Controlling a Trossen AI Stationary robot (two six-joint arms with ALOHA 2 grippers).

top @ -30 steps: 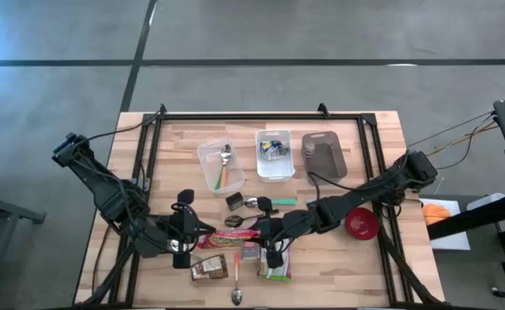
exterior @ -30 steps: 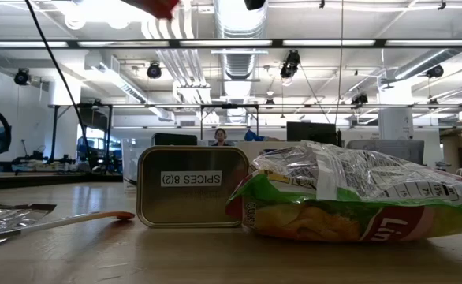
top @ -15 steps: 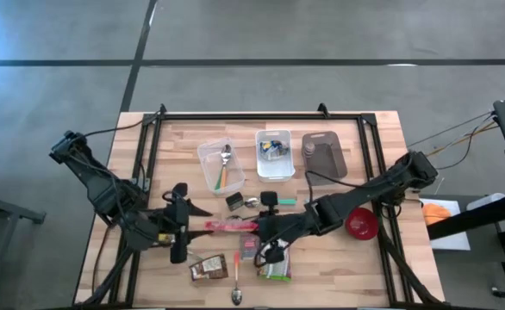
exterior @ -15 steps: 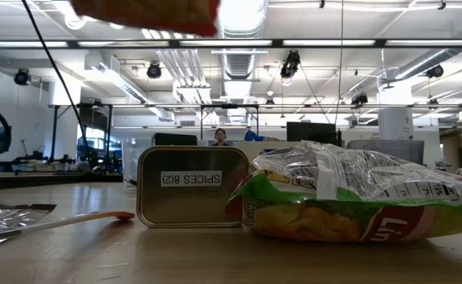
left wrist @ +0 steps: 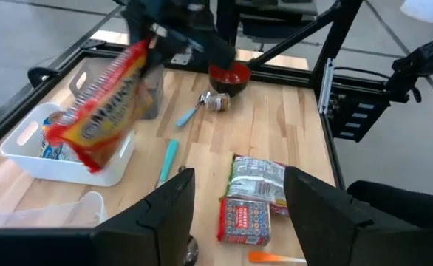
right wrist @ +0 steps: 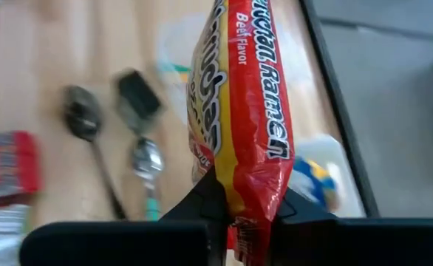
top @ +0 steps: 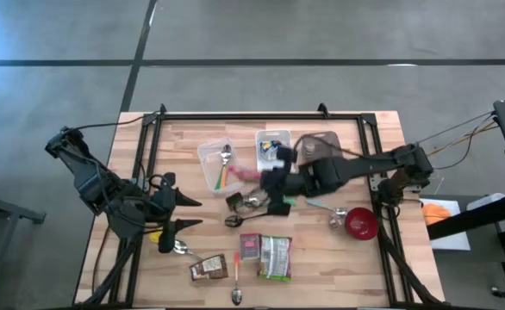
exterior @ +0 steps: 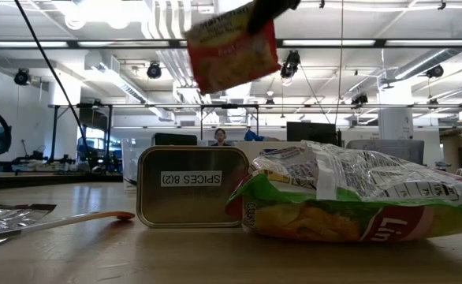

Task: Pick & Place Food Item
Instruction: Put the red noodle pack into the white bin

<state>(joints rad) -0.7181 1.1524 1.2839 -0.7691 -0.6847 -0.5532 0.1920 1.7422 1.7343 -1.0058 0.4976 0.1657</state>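
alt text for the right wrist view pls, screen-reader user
The right gripper is shut on a red and yellow beef ramen packet, held up above the wooden table. Blurred below lie spoons and a white bin.

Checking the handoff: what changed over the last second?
The left gripper let go of the ramen packet and drew back, open. The right gripper, shut on the packet, carried it up toward the bins. The spice tin and chip bag stayed put.
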